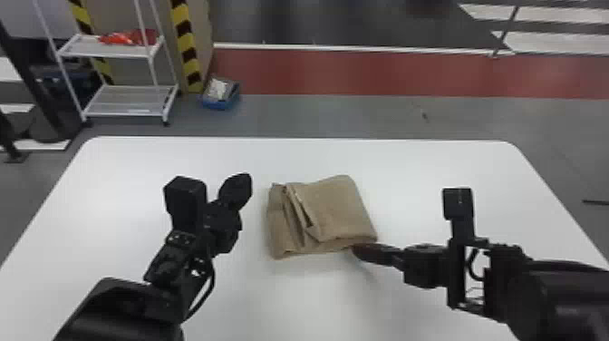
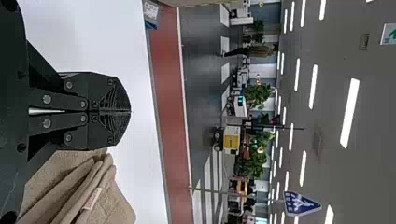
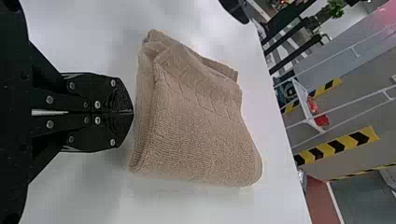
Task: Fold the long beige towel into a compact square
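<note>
In the head view my left gripper (image 1: 236,191) is above the table, left of the folded beige towel (image 1: 337,208). My right gripper (image 1: 358,250) stands at the towel's near right edge. The towel lies as a thick, roughly square bundle, with uneven layers along its left side. In the left wrist view my left gripper (image 2: 130,111) is shut with nothing between its fingers, and the towel (image 2: 70,186) lies beside it. In the right wrist view my right gripper (image 3: 132,112) is shut beside the layered edge of the towel (image 3: 201,135), not holding it.
The white table (image 1: 317,158) extends around the towel on every side. Behind it on the floor stand a white wire rack (image 1: 127,99) and a blue bin (image 1: 219,103), both off the table.
</note>
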Motion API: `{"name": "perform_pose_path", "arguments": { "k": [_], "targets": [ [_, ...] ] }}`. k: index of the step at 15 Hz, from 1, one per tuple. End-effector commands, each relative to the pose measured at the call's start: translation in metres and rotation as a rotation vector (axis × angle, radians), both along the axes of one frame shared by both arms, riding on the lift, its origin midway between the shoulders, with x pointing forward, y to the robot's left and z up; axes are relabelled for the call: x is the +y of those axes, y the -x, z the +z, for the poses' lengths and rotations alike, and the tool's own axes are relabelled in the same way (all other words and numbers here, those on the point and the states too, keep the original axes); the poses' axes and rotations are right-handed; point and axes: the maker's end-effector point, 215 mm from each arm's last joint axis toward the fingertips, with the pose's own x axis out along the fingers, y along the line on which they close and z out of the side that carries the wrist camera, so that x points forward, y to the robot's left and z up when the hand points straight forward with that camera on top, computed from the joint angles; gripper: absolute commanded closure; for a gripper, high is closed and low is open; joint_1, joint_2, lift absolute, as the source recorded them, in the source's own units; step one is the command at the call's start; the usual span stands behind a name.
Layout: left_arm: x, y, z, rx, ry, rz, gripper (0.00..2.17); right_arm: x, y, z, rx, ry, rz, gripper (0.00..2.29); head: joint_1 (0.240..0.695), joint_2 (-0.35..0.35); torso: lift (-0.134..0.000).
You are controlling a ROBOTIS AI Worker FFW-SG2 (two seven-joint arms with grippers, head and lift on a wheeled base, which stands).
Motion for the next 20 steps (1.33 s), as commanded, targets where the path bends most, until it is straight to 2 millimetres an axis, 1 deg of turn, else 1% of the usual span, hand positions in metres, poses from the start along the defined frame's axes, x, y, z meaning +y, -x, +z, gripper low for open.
{"name": "perform_pose_path", "arguments": {
  "k": [1,2,3,4,5,6,7,8,9,10,11,12,13,14,15,16,17,18,20],
  "targets": [
    [0.001,-0.003,0.004,-0.008,-0.004,-0.009,1.65,0.005,-0.026,-0.007,0.001,0.049,0.001,2.07,0.695,-0.028,-0.118],
    [-0.001,-0.005,0.005,-0.01,-0.004,-0.018,1.65,0.003,-0.041,-0.006,-0.017,0.077,-0.016,2.07,0.695,-0.025,-0.118],
    [-0.002,-0.007,0.003,-0.007,-0.008,-0.023,1.65,-0.001,-0.06,-0.002,-0.048,0.119,-0.037,2.07,0.695,-0.024,-0.118],
    [-0.001,-0.008,0.001,-0.004,-0.01,-0.026,1.65,-0.002,-0.076,-0.003,-0.048,0.158,-0.041,2.07,0.695,-0.026,-0.118],
    [-0.002,-0.009,-0.002,0.002,-0.014,-0.029,1.65,-0.004,-0.097,-0.004,-0.046,0.184,-0.053,2.07,0.695,-0.029,-0.118],
    [-0.005,-0.012,-0.004,0.006,-0.015,-0.045,1.65,-0.006,-0.12,0.001,-0.065,0.206,-0.068,2.07,0.695,-0.032,-0.118],
    [-0.007,-0.018,-0.005,0.008,-0.018,-0.053,1.65,-0.01,-0.137,0.004,-0.08,0.222,-0.086,2.07,0.695,-0.033,-0.118],
    [-0.009,-0.023,-0.007,0.014,-0.02,-0.057,1.65,-0.009,-0.152,0.013,-0.114,0.218,-0.094,2.07,0.695,-0.036,-0.118],
    [-0.009,-0.026,-0.011,0.015,-0.02,-0.058,1.65,-0.01,-0.153,0.013,-0.119,0.205,-0.103,2.07,0.695,-0.039,-0.118],
    [-0.014,-0.031,-0.016,0.021,-0.019,-0.067,1.65,-0.012,-0.144,0.008,-0.109,0.173,-0.107,2.07,0.695,-0.04,-0.118],
    [-0.014,-0.037,-0.017,0.009,-0.02,-0.068,1.65,-0.02,-0.134,0.009,-0.115,0.139,-0.124,2.07,0.695,-0.04,-0.118],
    [-0.013,-0.04,-0.02,0.005,-0.018,-0.065,1.65,-0.033,-0.122,0.014,-0.128,0.094,-0.142,2.07,0.695,-0.043,-0.118],
    [-0.01,-0.043,-0.023,0.0,-0.021,-0.061,1.65,-0.044,-0.114,0.022,-0.136,0.037,-0.154,2.07,0.695,-0.048,-0.118],
    [-0.003,-0.045,-0.029,0.004,-0.023,-0.052,1.65,-0.054,-0.11,0.035,-0.155,-0.03,-0.161,2.07,0.695,-0.054,-0.118],
    [0.001,-0.044,-0.034,0.011,-0.017,-0.046,1.65,-0.069,-0.103,0.038,-0.155,-0.067,-0.161,2.07,0.695,-0.061,-0.118],
    [0.003,-0.044,-0.033,0.002,-0.017,-0.046,1.65,-0.09,-0.095,0.046,-0.167,-0.086,-0.163,2.07,0.695,-0.066,-0.118],
    [0.005,-0.043,-0.039,0.008,-0.018,-0.043,1.65,-0.109,-0.087,0.051,-0.178,-0.083,-0.173,2.07,0.695,-0.073,-0.118],
    [0.009,-0.043,-0.043,0.009,-0.017,-0.034,1.65,-0.121,-0.078,0.059,-0.189,-0.108,-0.179,2.07,0.695,-0.099,-0.118],
    [0.02,-0.042,-0.057,0.033,-0.027,-0.01,1.65,-0.124,-0.071,0.08,-0.224,-0.183,-0.16,2.07,0.695,-0.12,-0.118]
  ]
}}
